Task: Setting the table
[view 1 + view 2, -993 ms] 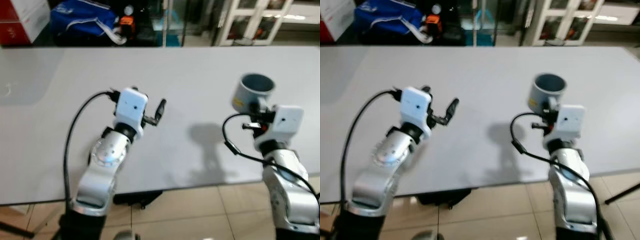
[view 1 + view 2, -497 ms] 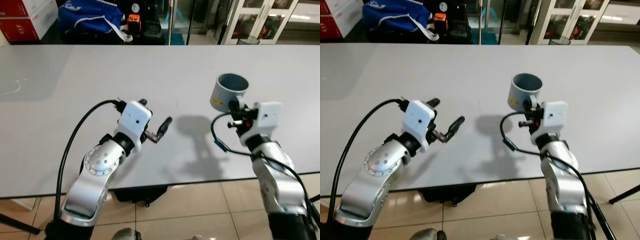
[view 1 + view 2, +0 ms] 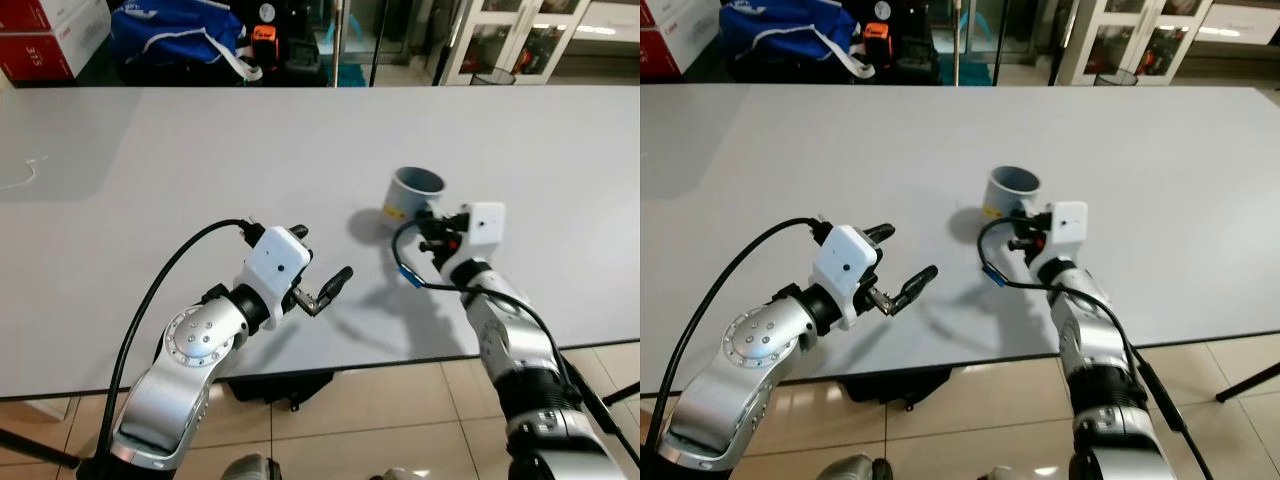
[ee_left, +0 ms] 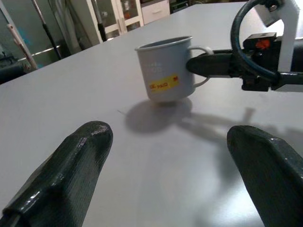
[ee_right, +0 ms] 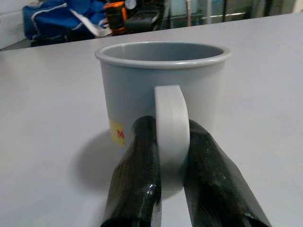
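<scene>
A grey mug (image 3: 412, 192) with a yellow label is held low over the white table (image 3: 150, 150), right of centre; whether its base touches the top cannot be told. My right gripper (image 3: 432, 218) is shut on the mug's handle, its black fingers (image 5: 137, 156) pinching the white loop from both sides. The left wrist view shows the mug (image 4: 165, 68) upright, with the label facing that camera. My left gripper (image 3: 322, 252) hovers open over the table's near part, left of the mug and apart from it, nothing between its fingers (image 4: 85, 151).
The table's near edge (image 3: 330, 365) runs beneath my arms, with tiled floor below. A thin white cord (image 3: 20, 180) lies at the far left. Behind the table are a blue bag (image 3: 175, 30), red and white boxes (image 3: 45, 25) and a white cabinet (image 3: 500, 30).
My right gripper has carried the mug down and inward, from well above the table to just at its surface. The camera has barely shifted. The left gripper stays open.
</scene>
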Controlling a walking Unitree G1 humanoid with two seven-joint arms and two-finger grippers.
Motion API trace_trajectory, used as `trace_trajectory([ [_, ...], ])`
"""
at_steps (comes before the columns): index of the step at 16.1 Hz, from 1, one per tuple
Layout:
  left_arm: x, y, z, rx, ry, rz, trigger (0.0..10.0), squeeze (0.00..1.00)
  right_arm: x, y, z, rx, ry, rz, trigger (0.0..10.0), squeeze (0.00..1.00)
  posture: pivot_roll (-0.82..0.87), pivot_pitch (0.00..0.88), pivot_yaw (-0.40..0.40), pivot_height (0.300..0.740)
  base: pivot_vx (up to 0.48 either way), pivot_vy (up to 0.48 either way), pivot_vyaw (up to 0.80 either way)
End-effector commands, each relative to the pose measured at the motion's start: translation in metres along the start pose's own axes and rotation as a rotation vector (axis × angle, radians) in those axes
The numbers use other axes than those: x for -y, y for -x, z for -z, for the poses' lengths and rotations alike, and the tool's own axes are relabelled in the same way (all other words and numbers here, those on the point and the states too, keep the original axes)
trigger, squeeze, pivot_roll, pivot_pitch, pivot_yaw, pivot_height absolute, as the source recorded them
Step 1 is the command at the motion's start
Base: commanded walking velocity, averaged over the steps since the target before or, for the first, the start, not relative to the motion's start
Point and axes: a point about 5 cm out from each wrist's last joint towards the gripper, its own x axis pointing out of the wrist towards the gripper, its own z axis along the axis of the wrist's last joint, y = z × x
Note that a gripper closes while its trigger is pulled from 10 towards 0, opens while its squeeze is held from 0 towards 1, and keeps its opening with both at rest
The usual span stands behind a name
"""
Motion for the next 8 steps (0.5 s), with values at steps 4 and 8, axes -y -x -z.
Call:
trace_trajectory([
  [4, 0.002, -0.002, -0.002, 0.001, -0.001, 0.021, 10.0, 0.0, 0.004, -0.002, 0.004, 0.01, 0.015, 0.005, 10.0, 0.0, 0.02, 0.058, -0.031, 0.74, 0.0, 0.0, 0.0],
  [8, 0.0, -0.005, -0.003, 0.004, -0.008, 0.01, 10.0, 0.0, 0.007, -0.001, 0.012, -0.009, 0.026, 0.004, 10.0, 1.0, 0.02, 0.052, -0.027, 0.74, 0.0, 0.0, 0.0],
])
